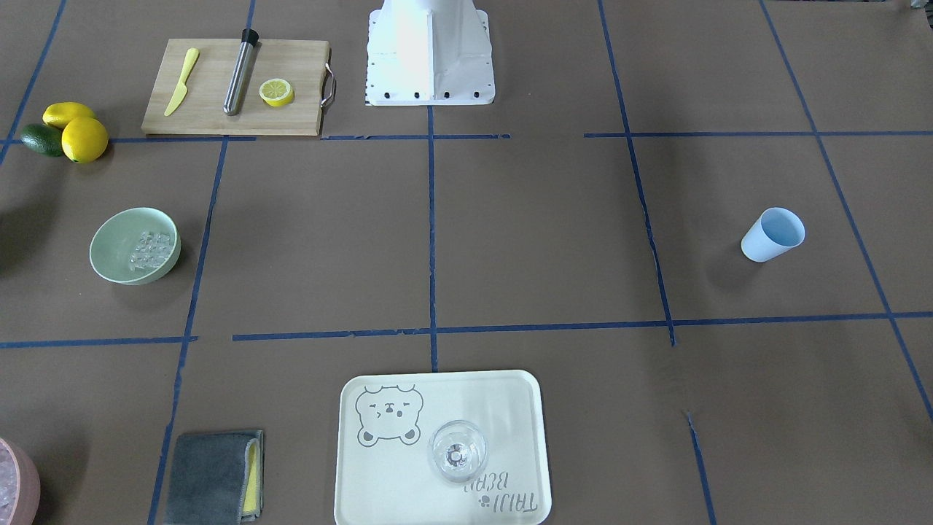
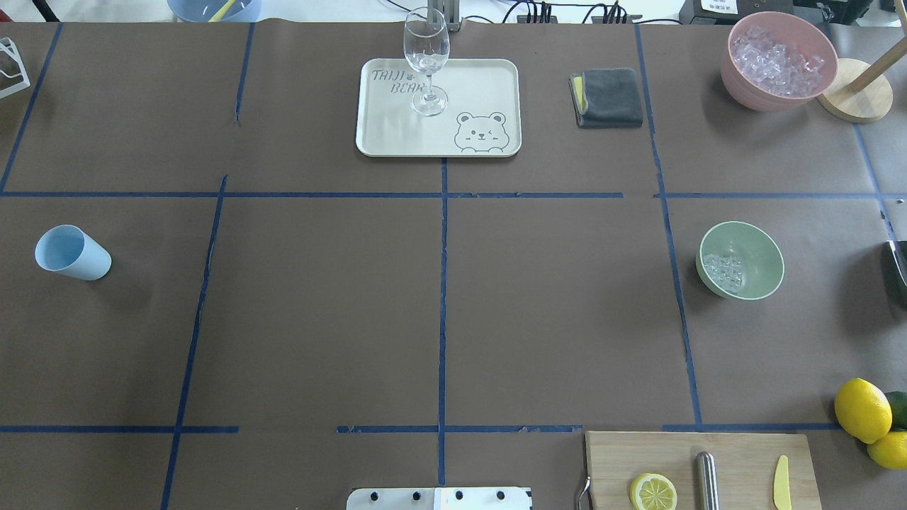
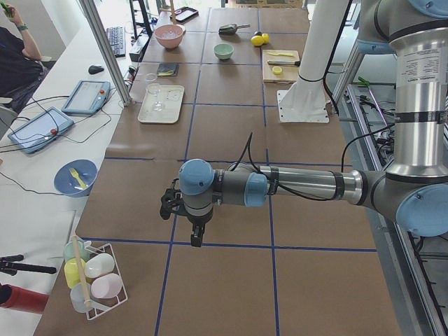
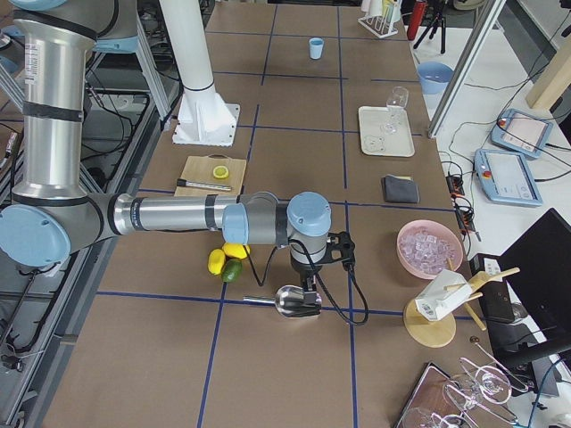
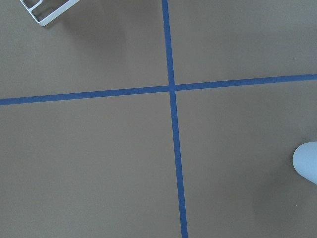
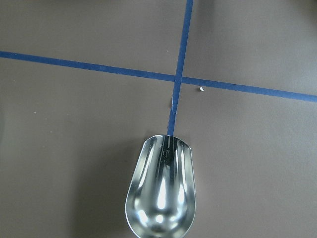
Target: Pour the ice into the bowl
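Blue-taped brown paper is spread over the table (image 2: 319,319). The mint-green bowl (image 2: 741,260) is set on the robot's right side, with the ice (image 2: 723,271) heaped inside. A pink container (image 2: 778,60) of cubes is placed beyond it. "TAIJI BEAR" is printed on a cream tray (image 2: 397,138) bearing a glass (image 2: 426,57). A metal scoop (image 6: 161,193) is laid beneath the right gripper (image 4: 310,287); whether it or the left gripper (image 3: 197,238) is spread or pressed together cannot be told.

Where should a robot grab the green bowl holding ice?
Probably the rim, from straight above: the bowl sits upright and open, its smooth sides offering no handle. Pinch the wall on its outer side, since the ice lies toward the table's middle.
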### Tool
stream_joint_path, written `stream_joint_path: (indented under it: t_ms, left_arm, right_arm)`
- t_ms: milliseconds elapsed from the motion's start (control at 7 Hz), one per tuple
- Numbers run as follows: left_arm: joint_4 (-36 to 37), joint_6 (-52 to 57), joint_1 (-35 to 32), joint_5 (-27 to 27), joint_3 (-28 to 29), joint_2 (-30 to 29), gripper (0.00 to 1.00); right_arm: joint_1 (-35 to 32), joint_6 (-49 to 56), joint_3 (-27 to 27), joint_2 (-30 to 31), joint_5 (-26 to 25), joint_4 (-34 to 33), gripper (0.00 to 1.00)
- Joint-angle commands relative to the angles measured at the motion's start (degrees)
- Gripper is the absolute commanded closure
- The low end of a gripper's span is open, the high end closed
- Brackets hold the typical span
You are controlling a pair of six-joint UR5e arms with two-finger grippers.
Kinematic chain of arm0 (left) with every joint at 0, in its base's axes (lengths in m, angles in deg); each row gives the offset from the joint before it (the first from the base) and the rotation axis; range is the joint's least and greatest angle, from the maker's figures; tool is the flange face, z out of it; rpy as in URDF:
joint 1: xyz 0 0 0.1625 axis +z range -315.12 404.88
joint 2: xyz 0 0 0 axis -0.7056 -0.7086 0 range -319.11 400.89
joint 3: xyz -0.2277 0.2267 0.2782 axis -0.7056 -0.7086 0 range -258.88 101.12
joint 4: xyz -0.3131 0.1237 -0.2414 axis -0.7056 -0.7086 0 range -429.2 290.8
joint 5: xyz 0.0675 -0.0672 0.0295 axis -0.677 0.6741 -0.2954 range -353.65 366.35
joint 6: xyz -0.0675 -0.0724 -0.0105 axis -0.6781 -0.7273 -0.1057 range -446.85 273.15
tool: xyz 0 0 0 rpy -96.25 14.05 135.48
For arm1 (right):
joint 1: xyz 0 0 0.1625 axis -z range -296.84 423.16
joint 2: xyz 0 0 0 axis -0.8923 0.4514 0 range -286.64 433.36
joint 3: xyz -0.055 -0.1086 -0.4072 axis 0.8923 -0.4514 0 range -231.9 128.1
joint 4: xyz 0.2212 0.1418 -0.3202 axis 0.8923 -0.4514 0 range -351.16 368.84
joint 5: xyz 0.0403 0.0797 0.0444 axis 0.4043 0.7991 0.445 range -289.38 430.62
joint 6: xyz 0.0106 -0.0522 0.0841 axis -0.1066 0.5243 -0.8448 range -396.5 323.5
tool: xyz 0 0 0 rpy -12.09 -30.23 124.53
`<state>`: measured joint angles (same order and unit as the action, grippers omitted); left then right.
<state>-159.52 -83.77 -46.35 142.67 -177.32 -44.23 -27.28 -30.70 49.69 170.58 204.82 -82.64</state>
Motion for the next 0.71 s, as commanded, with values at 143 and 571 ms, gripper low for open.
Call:
stream_joint_path:
  t_ms: [143,571]
  left_arm:
    - [0.0,0.0,0.0,0.0,-0.1,0.0,0.00]
    - [0.0,0.0,0.0,0.0,0.0,0.0,0.00]
  right_arm:
    - [0.0,0.0,-0.2,0.3,-0.1,0.2,0.00]
    - [0.0,0.4,-0.2,0.7,0.0,0.3,0.00]
